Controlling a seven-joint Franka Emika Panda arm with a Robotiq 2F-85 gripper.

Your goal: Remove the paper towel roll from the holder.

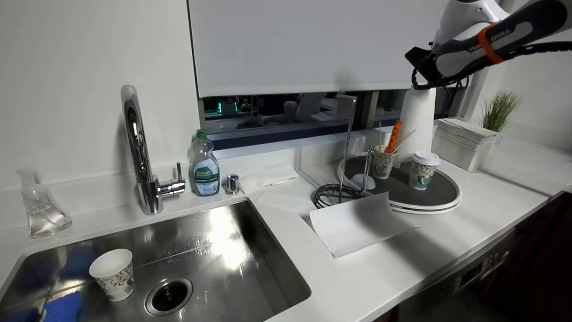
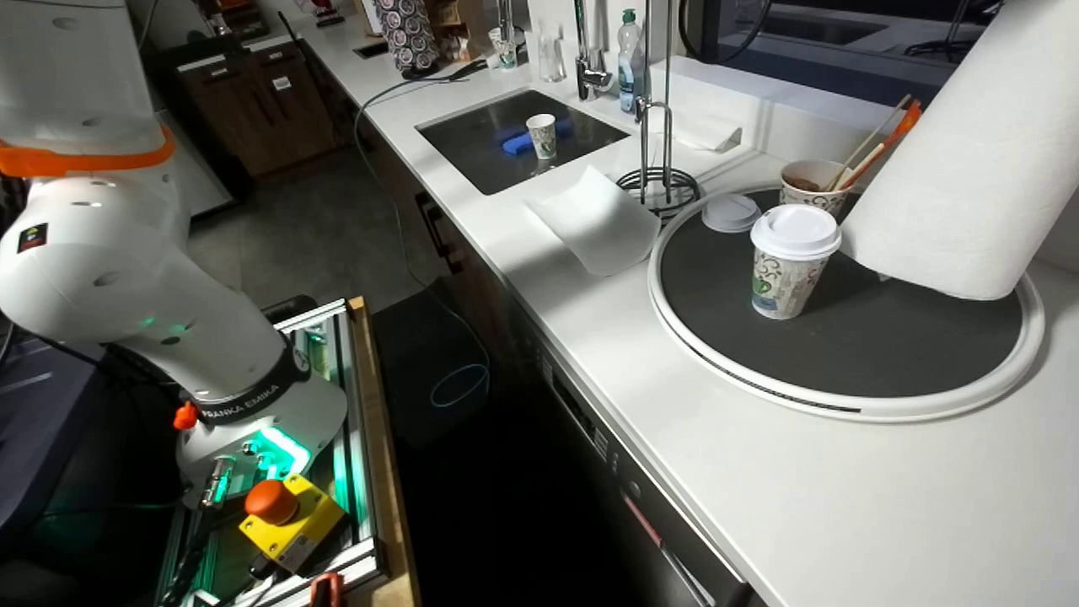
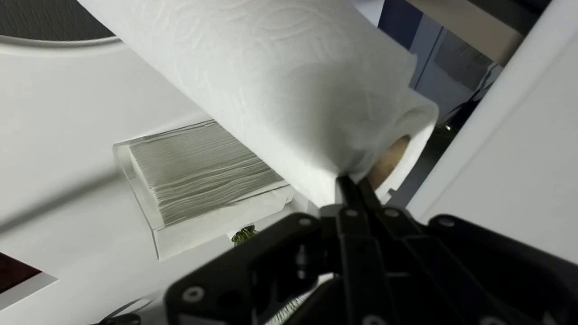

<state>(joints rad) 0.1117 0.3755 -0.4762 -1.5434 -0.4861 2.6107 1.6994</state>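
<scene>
The paper towel roll, a tall white cylinder, is off the holder and stands tilted over the dark round tray in both exterior views (image 1: 416,120) (image 2: 969,169). I cannot tell whether its lower end touches the tray. In the wrist view the roll (image 3: 271,76) runs diagonally, its brown cardboard core showing at the near end. My gripper (image 3: 354,180) is nearly closed, pinching the roll's paper wall beside the core. Its fingertips are hidden in the exterior views. The holder, a thin metal stand with a wire ring base, stands bare between sink and tray (image 1: 347,147) (image 2: 645,160).
The round tray (image 1: 447,203) bears a lidded paper cup (image 1: 422,172), a cup with stirrers (image 1: 383,163) and a loose lid. A napkin box (image 1: 462,143) and plant (image 1: 500,112) stand beyond. A loose paper sheet (image 1: 357,223) lies by the sink (image 1: 272,250).
</scene>
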